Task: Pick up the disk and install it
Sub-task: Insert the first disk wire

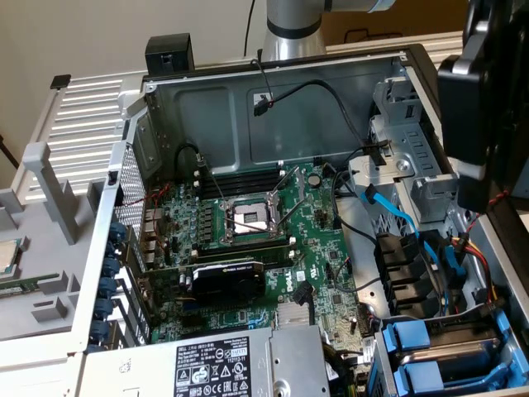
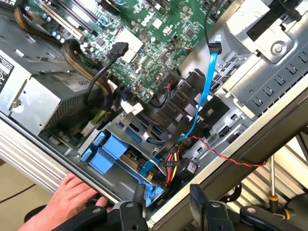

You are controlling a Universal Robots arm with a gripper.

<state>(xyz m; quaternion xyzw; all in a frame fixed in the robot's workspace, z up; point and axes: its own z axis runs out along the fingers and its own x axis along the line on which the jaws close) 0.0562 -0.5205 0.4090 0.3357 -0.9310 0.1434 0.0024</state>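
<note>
The disk (image 1: 463,351) lies in the drive bay at the case's near right corner in the exterior view, a dark grey slab between bright blue rails. In the wrist view its blue rails (image 2: 109,155) show beside the red, yellow and black power wires. My gripper (image 2: 168,204) hovers above the case's edge next to that bay. Its two black fingers (image 2: 138,201) stand apart with nothing between them, so it is open. The arm's black head (image 1: 483,107) hangs over the case's right side in the exterior view, well above the bay.
A person's hand (image 2: 67,199) rests on the case's rim beside the bay. Blue SATA cables (image 2: 208,82) and black cables cross the space near the drive cage (image 1: 405,157). The motherboard (image 1: 248,223), graphics card (image 1: 227,281) and power supply (image 1: 215,364) fill the case floor.
</note>
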